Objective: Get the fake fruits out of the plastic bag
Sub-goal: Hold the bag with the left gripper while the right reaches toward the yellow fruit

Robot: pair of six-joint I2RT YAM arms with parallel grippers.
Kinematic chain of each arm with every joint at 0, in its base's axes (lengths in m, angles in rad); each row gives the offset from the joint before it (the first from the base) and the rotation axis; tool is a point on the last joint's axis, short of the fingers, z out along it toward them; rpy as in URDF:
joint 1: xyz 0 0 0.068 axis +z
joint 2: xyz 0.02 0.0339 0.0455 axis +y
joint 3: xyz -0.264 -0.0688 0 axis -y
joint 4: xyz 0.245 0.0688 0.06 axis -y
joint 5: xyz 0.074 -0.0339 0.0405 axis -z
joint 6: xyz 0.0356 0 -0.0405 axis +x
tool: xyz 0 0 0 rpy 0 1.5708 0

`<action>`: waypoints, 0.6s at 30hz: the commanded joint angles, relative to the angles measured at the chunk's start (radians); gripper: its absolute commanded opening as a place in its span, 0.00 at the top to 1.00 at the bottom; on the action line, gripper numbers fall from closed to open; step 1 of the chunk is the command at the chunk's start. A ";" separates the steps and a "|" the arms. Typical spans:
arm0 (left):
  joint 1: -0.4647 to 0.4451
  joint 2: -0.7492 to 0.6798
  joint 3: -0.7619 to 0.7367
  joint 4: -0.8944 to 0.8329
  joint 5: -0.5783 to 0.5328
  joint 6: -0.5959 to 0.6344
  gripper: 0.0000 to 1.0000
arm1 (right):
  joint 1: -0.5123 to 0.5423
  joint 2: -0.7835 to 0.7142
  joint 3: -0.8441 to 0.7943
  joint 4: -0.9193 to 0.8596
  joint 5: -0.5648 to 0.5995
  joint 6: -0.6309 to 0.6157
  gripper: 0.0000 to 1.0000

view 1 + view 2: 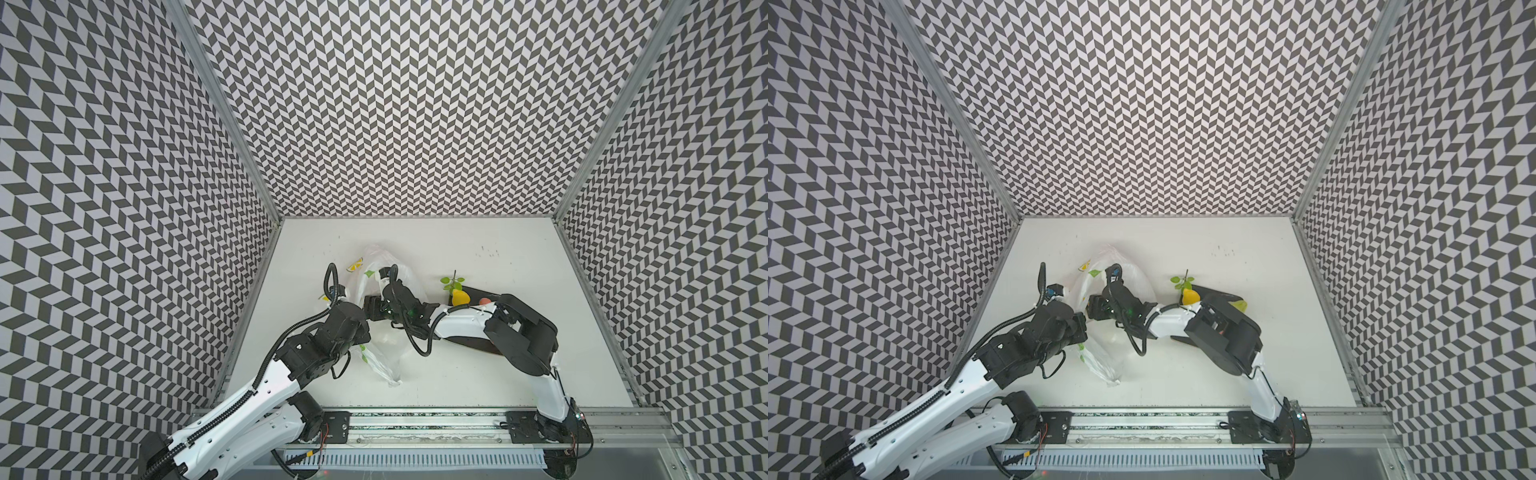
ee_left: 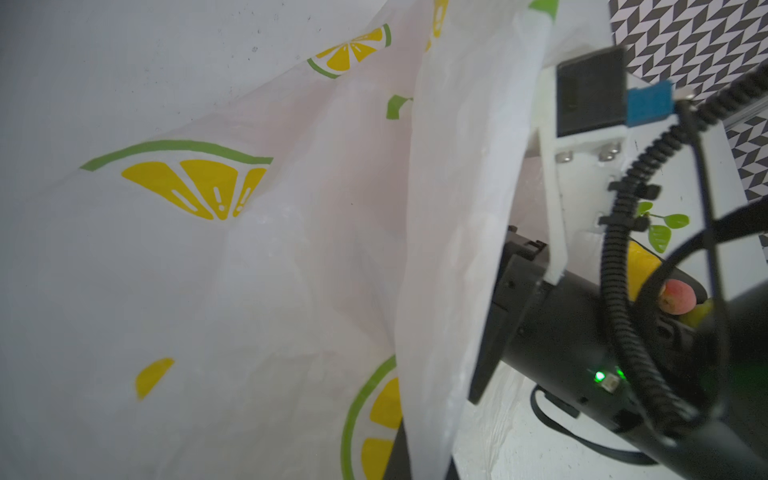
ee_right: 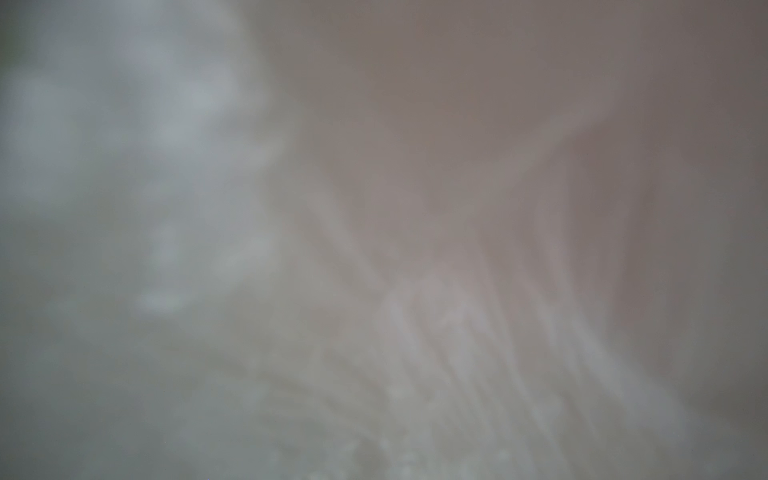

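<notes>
Left jaws: my left jaws (image 2: 424, 467) are closed on a fold of the bag (image 1: 384, 365). The film rises from between the two dark fingers (image 2: 395, 455).
Right jaws: my right jaws (image 1: 371, 308) reach into the bag's mouth, facing my left jaws. Film covers the tips, so I cannot tell whether they are open or closed, or whether they hold anything.
Bag: crinkled white film printed with lemon slices. It lies on the counter (image 1: 498, 249), wraps around my right jaws and trails away beneath my left wrist.
Right wrist view: only blurred pale film, pressed close to the lens.
Inside the bag: hidden in every view.
Lemon: the lemon (image 1: 460, 297) lies outside the bag, well apart from both jaws. It sits behind my right jaws, beside the forearm, with its green sprig (image 1: 452, 283) pointing away from them.
Peach: the peach (image 1: 484, 300) sits near the lemon, farther still from the jaws.
Plate: a dark plate (image 1: 471, 345) carries both fruits and runs under my right forearm.
</notes>
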 commanded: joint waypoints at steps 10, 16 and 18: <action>-0.007 0.012 0.032 0.058 0.029 0.031 1.00 | 0.008 0.141 0.175 -0.051 0.117 0.056 0.16; -0.005 0.021 0.036 0.069 0.026 0.040 1.00 | 0.023 0.234 0.296 -0.112 0.119 0.049 0.14; -0.007 0.019 0.036 0.069 0.025 0.041 1.00 | 0.026 0.257 0.315 -0.122 0.126 0.050 0.15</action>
